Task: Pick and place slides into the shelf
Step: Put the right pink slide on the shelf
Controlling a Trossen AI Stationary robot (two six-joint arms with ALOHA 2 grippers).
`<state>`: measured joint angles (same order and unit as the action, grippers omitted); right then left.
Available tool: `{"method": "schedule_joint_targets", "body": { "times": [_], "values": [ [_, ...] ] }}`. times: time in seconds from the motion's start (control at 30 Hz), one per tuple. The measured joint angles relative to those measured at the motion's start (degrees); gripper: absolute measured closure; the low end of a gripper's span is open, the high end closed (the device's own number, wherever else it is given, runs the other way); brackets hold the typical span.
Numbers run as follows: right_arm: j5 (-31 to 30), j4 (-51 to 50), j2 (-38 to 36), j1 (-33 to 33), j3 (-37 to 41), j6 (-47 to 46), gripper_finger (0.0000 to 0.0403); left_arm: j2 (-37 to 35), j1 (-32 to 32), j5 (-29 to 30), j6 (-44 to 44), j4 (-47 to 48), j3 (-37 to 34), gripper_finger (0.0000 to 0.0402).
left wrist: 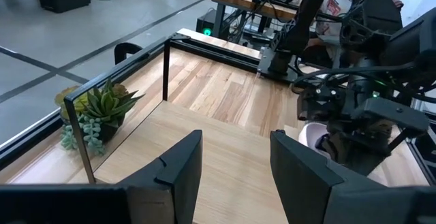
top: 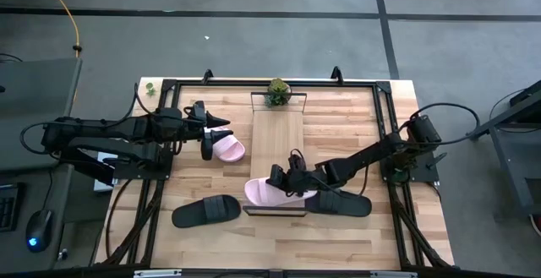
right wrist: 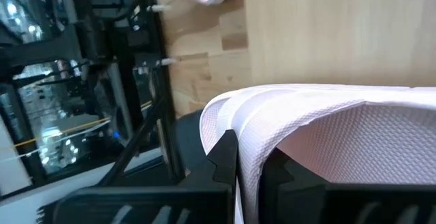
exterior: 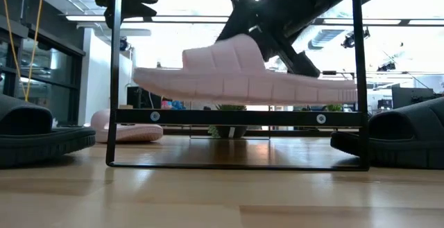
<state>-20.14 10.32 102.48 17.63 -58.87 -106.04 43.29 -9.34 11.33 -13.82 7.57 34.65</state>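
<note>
The shelf (top: 279, 139) lies down the table's middle, a light board in a black frame (exterior: 229, 116). My right gripper (top: 292, 185) is shut on a pale pink slide (top: 266, 192), held just above the shelf's near end (exterior: 243, 79). A second pink slide (top: 228, 149) rests sole down on the table left of the shelf. My left gripper (top: 215, 136) hovers open beside it, nothing between its fingers (left wrist: 184, 169). One black slide (top: 205, 210) lies near left, and another (top: 342, 203) lies right of the shelf, under my right arm. My right gripper pinches the pink slide's strap (right wrist: 248, 173) between its two fingers (right wrist: 225, 156). It slants down from the table's right side. The slide hangs about level, sole down, clear of the table and just above the shelf's near end (exterior: 277, 93).
A small potted plant (top: 276, 92) stands at the shelf's far end. Black rails (top: 161, 177) run along the table's left and right sides. Bare board shows on the shelf's middle and far part (left wrist: 218, 88).
</note>
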Motion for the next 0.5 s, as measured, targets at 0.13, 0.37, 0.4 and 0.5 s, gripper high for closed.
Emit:
{"method": "schedule_joint_targets", "body": {
  "times": [0.13, 0.37, 0.4, 0.5],
  "values": [
    [-0.37, -0.07, 0.02, -0.36, 0.0, 0.02, 0.0396, 0.0, -0.02, 0.02, 0.0, 0.0, 0.0, 0.0245],
    [-0.56, -0.24, 0.02, -0.5, 0.0, 2.7, 0.0396, 0.0, 0.0, 0.02, 0.0, 0.02, 0.0, 0.0245],
    [-0.59, -0.24, 0.02, -0.5, 0.0, 3.24, 0.0396, 0.0, -0.02, 0.02, 0.0, 0.02, 0.0, 0.0245],
    [-0.05, 0.07, 0.02, -0.52, 0.0, 3.67, 0.0396, 0.0, 0.0, 0.02, 0.01, 0.0, 0.0, 0.0245]
  ]
}}
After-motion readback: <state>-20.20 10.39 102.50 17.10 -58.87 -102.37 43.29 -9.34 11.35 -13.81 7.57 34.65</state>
